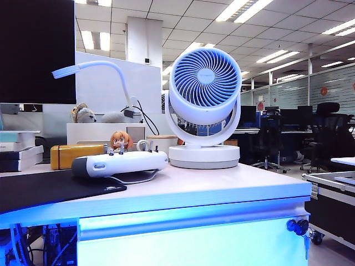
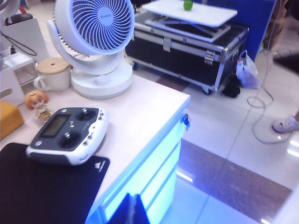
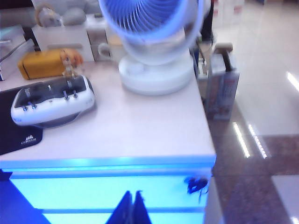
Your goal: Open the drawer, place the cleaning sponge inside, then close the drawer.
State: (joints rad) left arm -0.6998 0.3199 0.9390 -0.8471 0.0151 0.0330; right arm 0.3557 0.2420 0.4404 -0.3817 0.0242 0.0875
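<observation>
One fan [image 1: 204, 105], one controller [image 1: 119, 163], one figurine [image 1: 118, 142] — one mug [image 2: 53, 73].

Your closed left gripper [image 2: 133, 210] and closed right gripper [image 3: 132, 207] hung off the desk, before the shut drawer [image 3: 107, 191], unobstructed. On the desktop, the fan [image 1: 204, 105] and remote controller [image 1: 119, 163] crowded its middle.
</observation>
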